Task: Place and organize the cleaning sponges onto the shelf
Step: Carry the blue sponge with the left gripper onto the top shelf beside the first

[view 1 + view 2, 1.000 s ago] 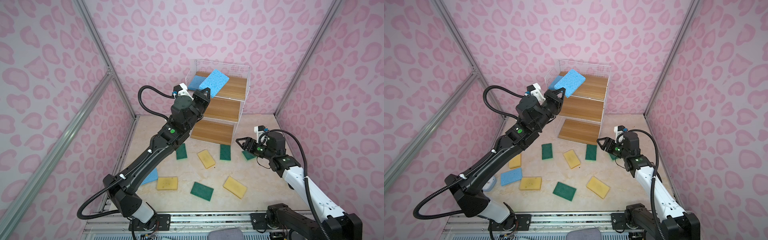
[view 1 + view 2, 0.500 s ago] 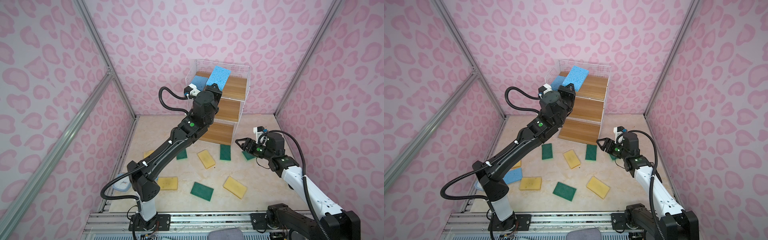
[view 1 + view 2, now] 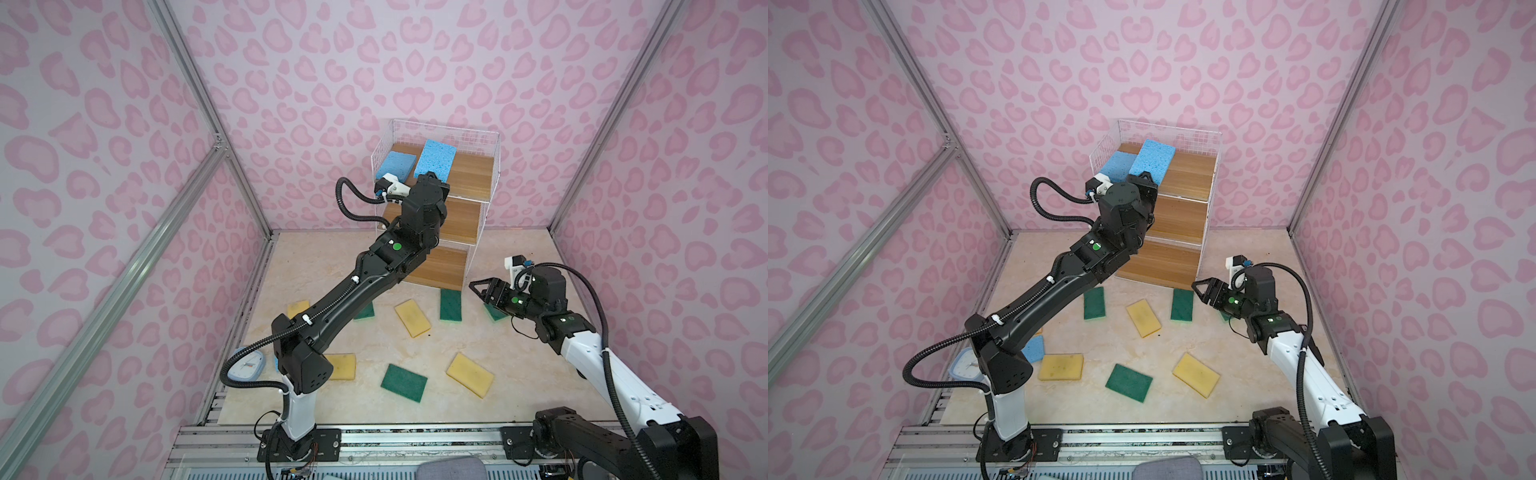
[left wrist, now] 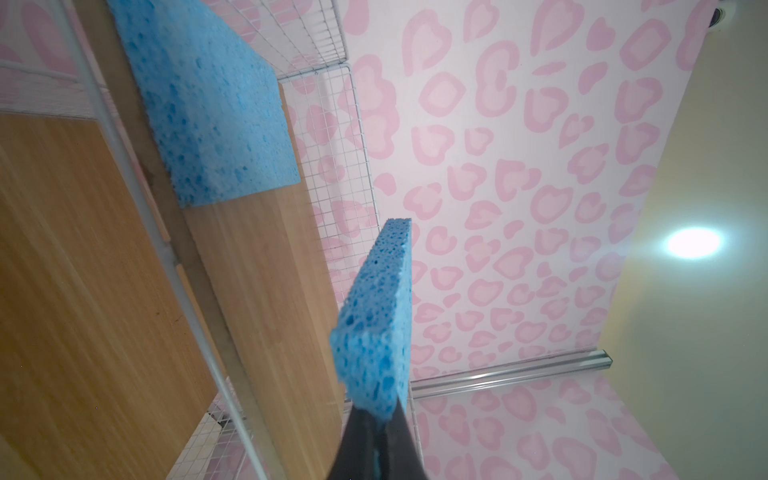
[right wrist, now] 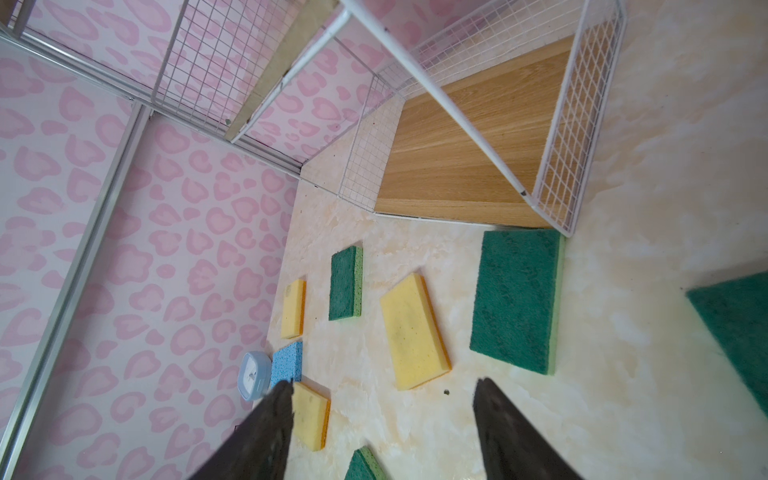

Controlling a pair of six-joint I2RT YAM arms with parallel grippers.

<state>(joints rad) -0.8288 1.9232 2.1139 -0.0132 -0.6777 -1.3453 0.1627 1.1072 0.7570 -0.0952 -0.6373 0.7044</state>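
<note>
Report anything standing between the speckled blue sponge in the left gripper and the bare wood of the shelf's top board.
Nothing visible does. The left gripper holds the speckled blue sponge over the top wooden board; the second blue sponge lies apart, toward the board's left end.

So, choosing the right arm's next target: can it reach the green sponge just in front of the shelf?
Probably yes: the right gripper is open and empty, hovering near that green sponge, nothing between them. A wire corner of the shelf crowds its far edge.
</note>
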